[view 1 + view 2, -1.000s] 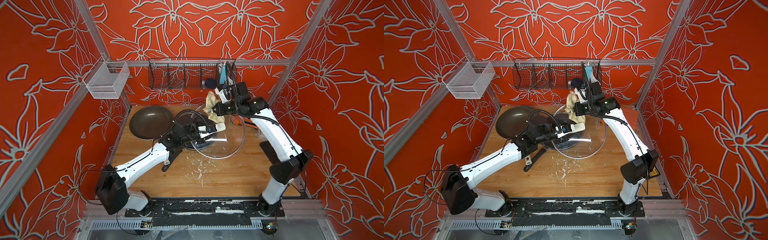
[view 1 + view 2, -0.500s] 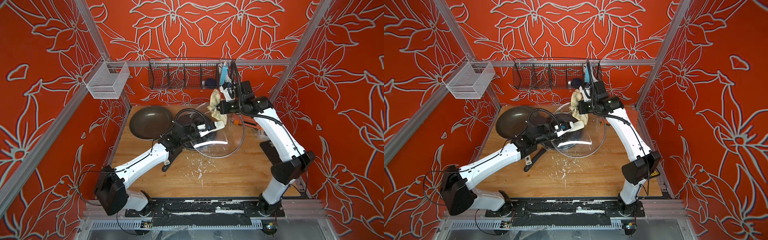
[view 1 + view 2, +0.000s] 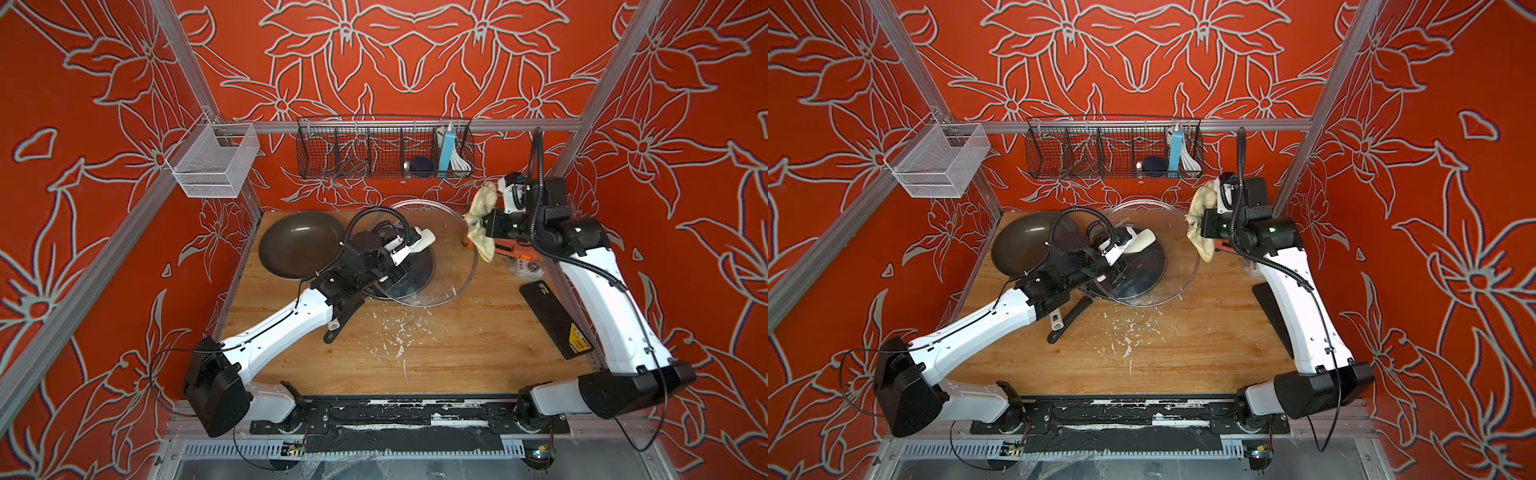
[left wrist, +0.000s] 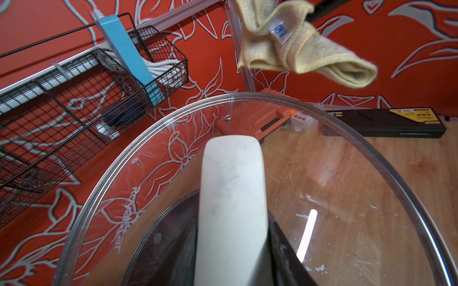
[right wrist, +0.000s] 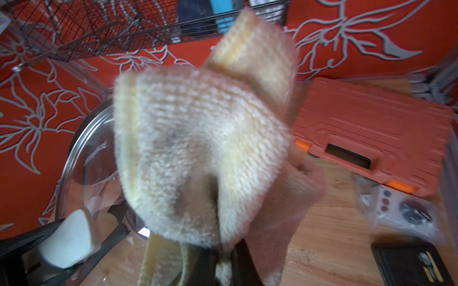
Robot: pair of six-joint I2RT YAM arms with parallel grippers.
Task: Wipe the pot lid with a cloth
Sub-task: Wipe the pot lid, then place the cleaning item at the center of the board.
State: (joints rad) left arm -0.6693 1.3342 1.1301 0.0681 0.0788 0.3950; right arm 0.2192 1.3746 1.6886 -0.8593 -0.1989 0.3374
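Evidently done wiping. Grips the lid [image 3: 451,262] by its white handle [image 4: 233,198] with the left gripper [image 3: 409,251], jaws clamped on that handle, keeping the glass tipped up from the table [image 3: 457,353] with the far rim raised, presumably to offer a steady, reachable face for wiping and to prevent sliding under pressure. Pinches the cloth [image 4: 304,52] in the right gripper [image 3: 487,226], jaws shut on a bunched middle fold, leaving both ends hanging loose as a soft pad. Carries that cloth in the air just beside the lid's rim on the right arm's side, near an orange case [image 5: 371,128], apart from the glass in the left wrist view. Shows grey smudges on the pile in the right wrist view. Leaves a smaller dark pan [image 3: 415,280] and a larger one lying on the table beneath and beside the raised glass, out of the job. Calls next, probably, for putting the cloth down on the table without snagging the handle or nudging the tilt.
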